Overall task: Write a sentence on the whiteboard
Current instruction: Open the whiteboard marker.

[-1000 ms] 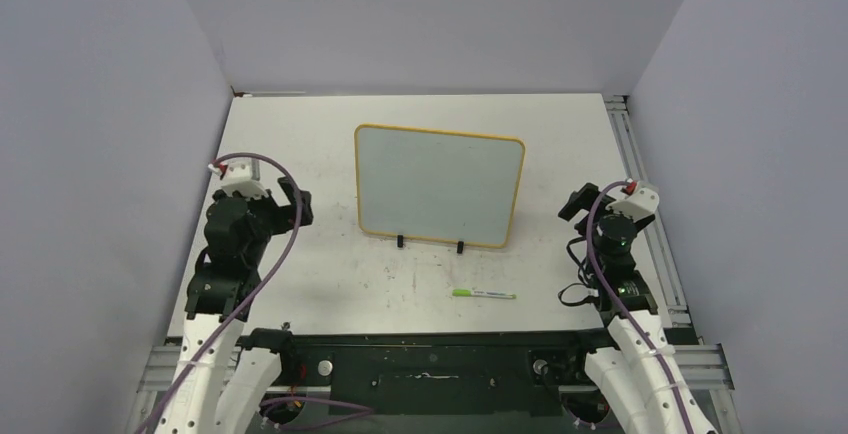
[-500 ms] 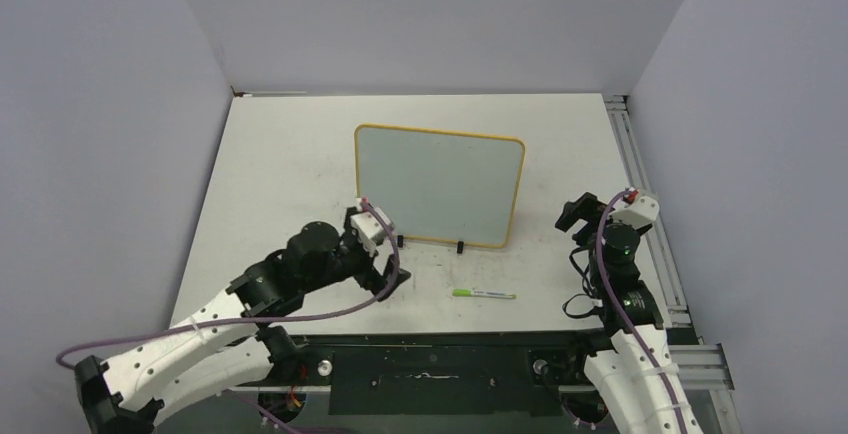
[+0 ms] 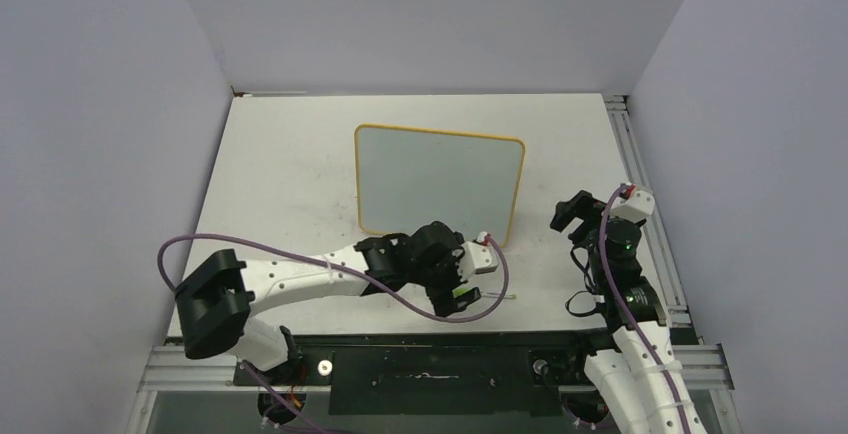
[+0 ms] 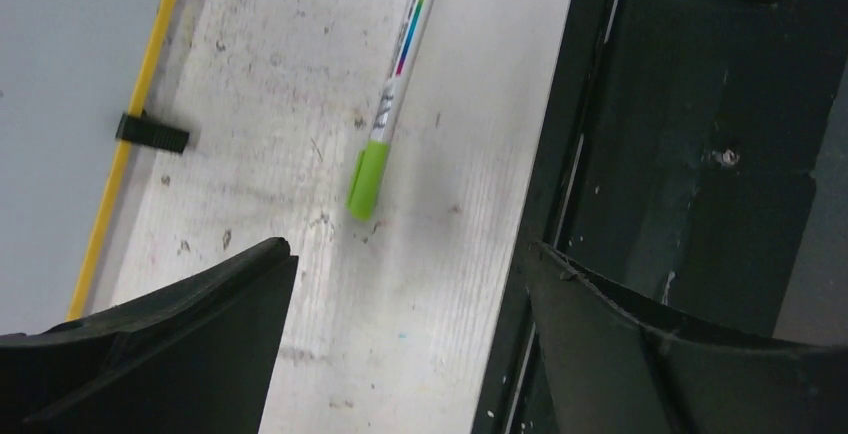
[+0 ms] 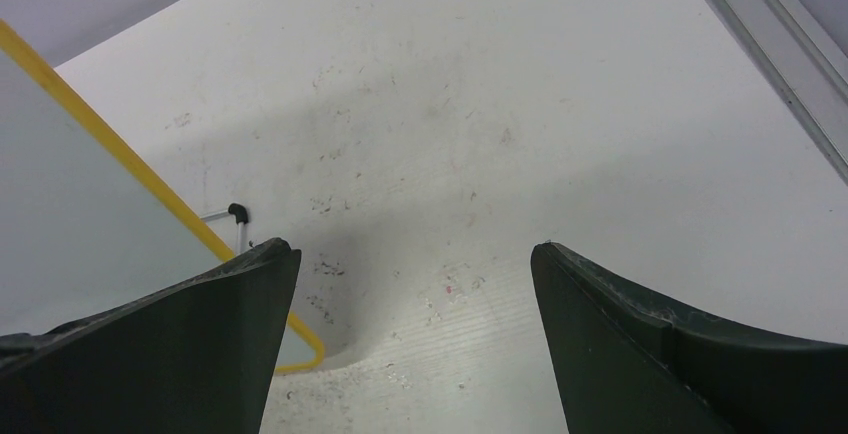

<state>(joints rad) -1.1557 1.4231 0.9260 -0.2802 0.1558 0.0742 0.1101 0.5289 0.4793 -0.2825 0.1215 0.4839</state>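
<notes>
The whiteboard (image 3: pixel 440 184) lies in the middle of the table, yellow-framed, with two black clip feet on its near edge. Its surface is blank; no sentence shows on it. A slim green-capped marker (image 3: pixel 495 296) lies on the table near the front edge. My left gripper (image 3: pixel 452 290) is open and empty, right over the marker's capped end. In the left wrist view the marker (image 4: pixel 395 89) lies just ahead of the open left gripper (image 4: pixel 408 251), with the board's edge (image 4: pixel 60 74) at the left. My right gripper (image 3: pixel 566 216) is open and empty, beside the board's right near corner (image 5: pixel 80 204).
A black base rail (image 3: pixel 440 359) runs along the table's front edge, close to the marker; it also shows in the left wrist view (image 4: pixel 690 154). A metal rail (image 3: pixel 645 204) runs down the table's right side. Grey walls enclose the table.
My left arm has swung from the table's left side across to the front middle, ending over the marker. My right gripper has shifted slightly toward the board.
</notes>
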